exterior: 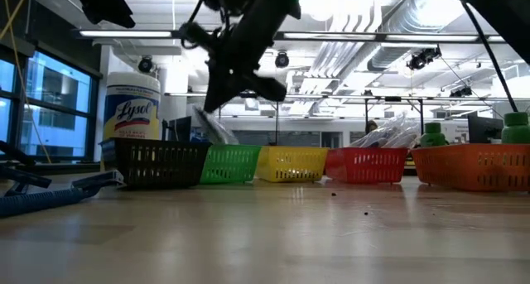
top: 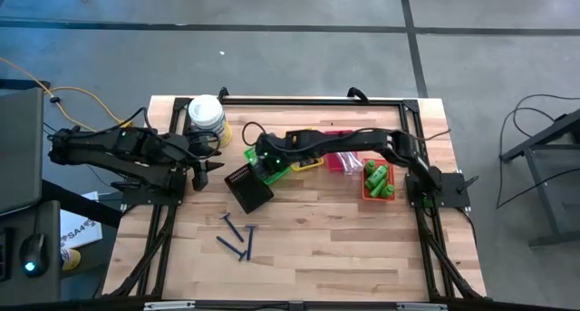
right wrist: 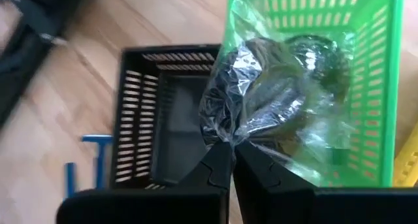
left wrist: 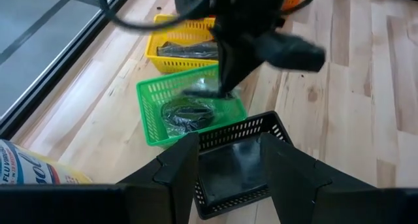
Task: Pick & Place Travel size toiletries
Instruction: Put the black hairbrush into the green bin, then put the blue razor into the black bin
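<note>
Fingers of the right gripper [right wrist: 232, 160] are pinched tight on the edge of a clear bag of dark round pieces [right wrist: 261, 100], which hangs over the green basket [right wrist: 366, 67], just beside the black basket [right wrist: 140, 113]. More bagged dark pieces [left wrist: 186, 113] already lie in the green basket. My judgement: this is the placing step for this bag, and the next move calls for lowering it inside the green walls and parting the fingers, taking care the crinkled film does not cling to them or drape over the rim.

Farther out, the left gripper [left wrist: 225, 165] waits with its fingers spread apart, near the black basket. Blue razors [top: 237, 238] lie loose on the counter [top: 344, 257], still unsorted; green bottles [top: 378, 179] sit in the orange basket [top: 378, 196].

From above, the right arm hides the bag and most of the green basket. How high the bag hangs above the basket floor cannot be told.
</note>
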{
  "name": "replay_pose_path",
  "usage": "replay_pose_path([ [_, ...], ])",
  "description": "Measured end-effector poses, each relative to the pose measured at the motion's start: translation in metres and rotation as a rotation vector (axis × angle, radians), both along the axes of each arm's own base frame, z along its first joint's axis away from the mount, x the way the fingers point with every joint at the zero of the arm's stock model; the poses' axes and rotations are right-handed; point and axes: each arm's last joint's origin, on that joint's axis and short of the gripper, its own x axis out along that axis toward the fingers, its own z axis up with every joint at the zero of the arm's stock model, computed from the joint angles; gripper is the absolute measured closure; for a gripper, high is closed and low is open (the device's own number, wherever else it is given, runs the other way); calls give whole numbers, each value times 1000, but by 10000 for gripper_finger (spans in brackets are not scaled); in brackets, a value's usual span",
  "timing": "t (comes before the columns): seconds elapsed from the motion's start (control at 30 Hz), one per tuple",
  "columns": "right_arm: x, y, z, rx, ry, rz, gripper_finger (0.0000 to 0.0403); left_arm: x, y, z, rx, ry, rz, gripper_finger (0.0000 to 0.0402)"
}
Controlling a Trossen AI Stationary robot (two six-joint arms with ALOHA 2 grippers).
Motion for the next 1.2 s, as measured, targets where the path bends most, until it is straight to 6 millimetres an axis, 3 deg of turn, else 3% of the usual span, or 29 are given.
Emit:
replay_pose_path([
  [0.23,0,-3,-9,2,38,-9,388,0,0,0,-2,1,1,242],
  [0.5,-5,-12,-8,3,72,-36,273,0,0,0,-6,2,-4,242],
  [0.63,-9,-17,-4,8,81,-67,234,0,0,0,-12,1,0,242],
  [0.83,-27,-13,24,-29,107,-73,224,-1,0,-2,-46,18,11,242],
  [1.07,-51,21,63,-161,108,-6,237,1,-2,-10,-116,102,4,242],
  [1.2,-63,39,80,-172,100,36,238,13,-5,-18,-198,174,30,242],
])
